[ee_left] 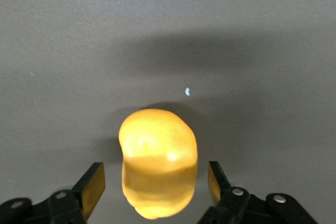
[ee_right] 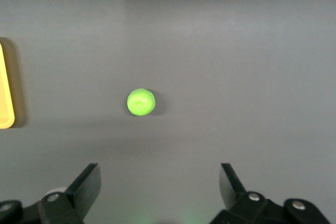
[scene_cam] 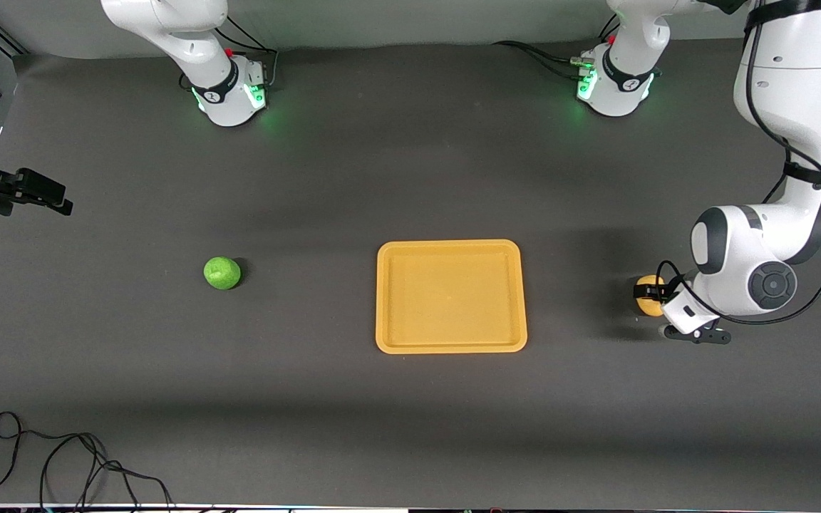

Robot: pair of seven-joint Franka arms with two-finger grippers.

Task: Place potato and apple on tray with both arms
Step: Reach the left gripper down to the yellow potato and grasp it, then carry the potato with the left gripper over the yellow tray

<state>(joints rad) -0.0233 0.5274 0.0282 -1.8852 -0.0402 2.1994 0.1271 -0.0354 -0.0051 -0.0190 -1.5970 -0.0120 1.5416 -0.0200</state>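
Note:
The yellow potato [scene_cam: 646, 296] lies on the dark table toward the left arm's end, apart from the tray. My left gripper [scene_cam: 656, 305] is low around it. In the left wrist view the potato [ee_left: 157, 156] sits between the open fingers of that gripper [ee_left: 156, 184], with a gap on each side. The green apple [scene_cam: 222, 273] lies toward the right arm's end. My right gripper [scene_cam: 61, 205] is open and empty, high up. In its wrist view [ee_right: 160, 182] the apple [ee_right: 141, 102] looks small. The orange-yellow tray [scene_cam: 451, 342] lies empty between the two fruits.
A black cable [scene_cam: 61, 456] loops on the table near the front camera, at the right arm's end. The arm bases [scene_cam: 232, 92] [scene_cam: 613, 85] stand along the table edge farthest from the front camera. The tray's edge [ee_right: 5, 98] shows in the right wrist view.

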